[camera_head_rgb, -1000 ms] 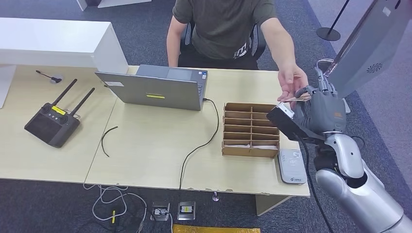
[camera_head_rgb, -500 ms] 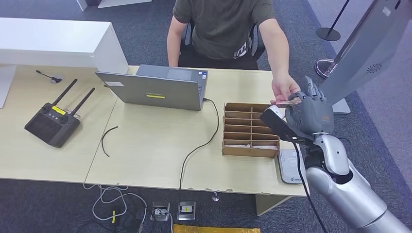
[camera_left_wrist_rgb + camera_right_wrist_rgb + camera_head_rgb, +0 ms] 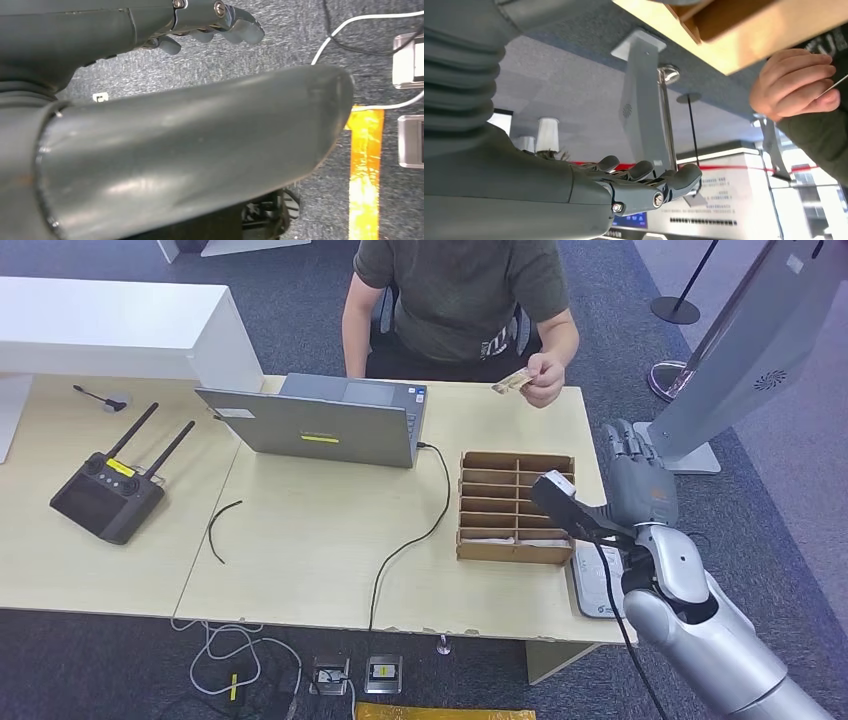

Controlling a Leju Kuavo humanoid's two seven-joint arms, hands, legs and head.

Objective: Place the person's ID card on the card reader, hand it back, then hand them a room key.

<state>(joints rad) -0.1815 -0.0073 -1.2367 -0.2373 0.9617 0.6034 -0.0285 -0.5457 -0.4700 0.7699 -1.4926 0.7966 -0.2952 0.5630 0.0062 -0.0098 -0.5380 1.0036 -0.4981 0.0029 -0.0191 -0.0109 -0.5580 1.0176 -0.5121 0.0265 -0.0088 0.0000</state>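
The right hand (image 3: 638, 480) hovers beside the counter's far right edge, its dark grey jointed fingers (image 3: 659, 186) stretched out, slightly apart and holding nothing. A ribbed grey cover and a polished silver arm run back behind it. The left hand (image 3: 210, 25) hangs over speckled carpet, its fingers gently curled and holding nothing.

Half a second ago the right hand's fingers met the person's hand at the ID card; now the two are well apart. The person's hand (image 3: 545, 380) has pulled back toward their chest and pinches the ID card (image 3: 512, 381), a thin tan rectangle, above the counter's far edge. The right hand has dropped lower and nearer the robot.

The card is held well away from the right fingers, beyond the cardboard tray (image 3: 517, 506), a brown box split into rows of narrow slots. Just below the right hand, the card reader (image 3: 597, 583), a flat white rounded pad, sits at the near right corner of the pale wooden counter (image 3: 300, 540), touching nothing.
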